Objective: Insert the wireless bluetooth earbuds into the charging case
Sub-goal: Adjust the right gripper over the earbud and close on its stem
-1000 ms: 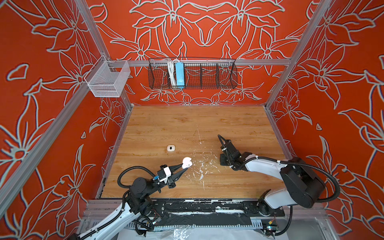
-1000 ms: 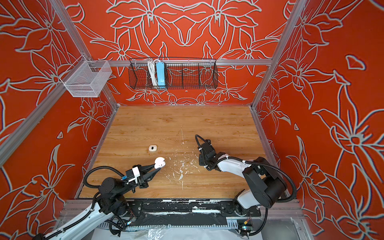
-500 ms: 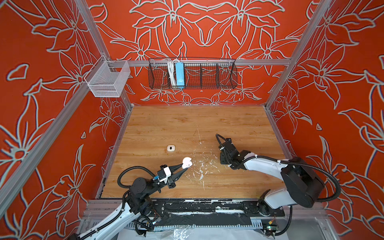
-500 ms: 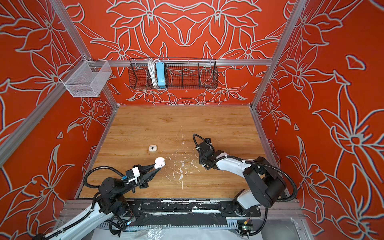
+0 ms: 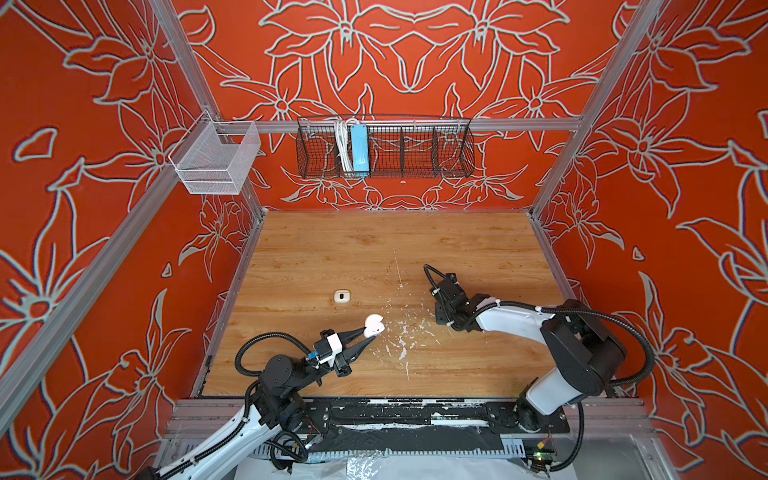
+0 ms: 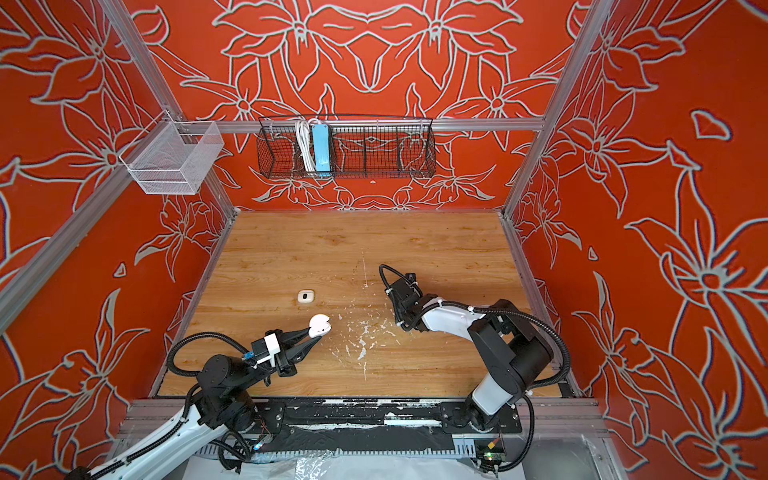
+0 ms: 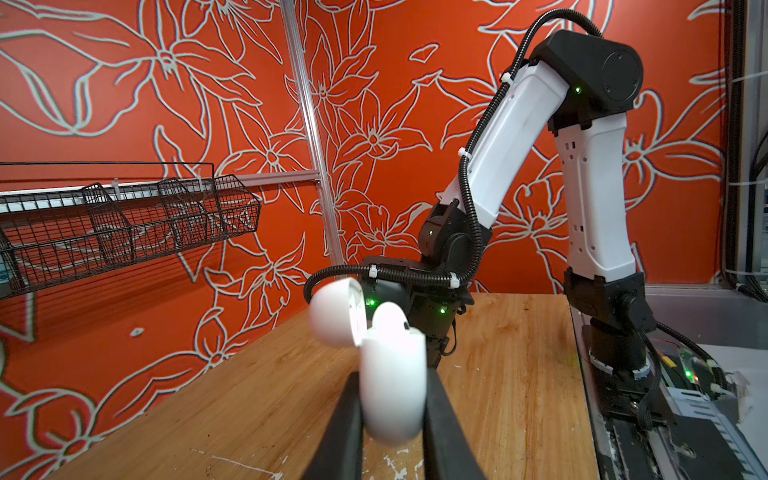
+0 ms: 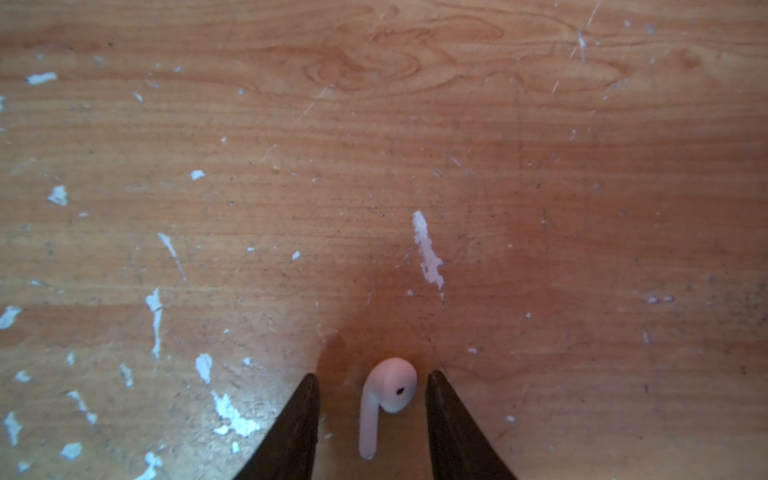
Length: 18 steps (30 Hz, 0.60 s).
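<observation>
The case is gripped by the left gripper, whose jaws are closed on its lower half, and it is held above the table near the cream case, on that case's right and toward the arm bases; the same placing is seen in both top views, with the case just past the cream case. In the left wrist view the case is seen pinched between the two black fingers, roughly upright, with its lid swung open to one side. A seated earbud is seen standing out of the open mouth, only its rounded head being shown. The right gripper is lowered to the table well to the right of the cream case, and in the top views its fingers are hidden under the wrist. In the right wrist view its jaws are seen parted, with a loose earbud lying flat on the wood between the fingers; a gap is left on each side, so nothing is gripped. White paint flecks are scattered over the wood around it.
</observation>
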Each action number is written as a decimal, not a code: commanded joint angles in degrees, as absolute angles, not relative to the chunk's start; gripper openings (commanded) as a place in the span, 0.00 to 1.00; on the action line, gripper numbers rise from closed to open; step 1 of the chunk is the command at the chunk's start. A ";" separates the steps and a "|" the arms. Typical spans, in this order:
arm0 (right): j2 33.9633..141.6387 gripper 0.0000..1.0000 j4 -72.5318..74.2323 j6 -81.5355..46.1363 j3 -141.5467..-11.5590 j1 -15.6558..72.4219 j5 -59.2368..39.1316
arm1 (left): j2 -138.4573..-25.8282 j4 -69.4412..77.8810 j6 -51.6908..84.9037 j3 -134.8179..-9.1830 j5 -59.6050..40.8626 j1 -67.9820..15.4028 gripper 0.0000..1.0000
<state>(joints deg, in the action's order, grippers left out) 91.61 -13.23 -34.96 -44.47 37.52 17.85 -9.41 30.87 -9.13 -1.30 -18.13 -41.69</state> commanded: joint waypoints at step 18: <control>93.75 0.29 -11.08 -35.53 -42.52 35.38 14.60 | -9.32 31.91 -9.49 -2.29 -18.46 -42.10 0.00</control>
<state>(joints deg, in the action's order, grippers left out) 92.62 -9.50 -34.74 -44.27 35.66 16.25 -9.43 30.87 -9.13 -1.30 -18.13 -41.69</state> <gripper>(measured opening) 0.297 0.208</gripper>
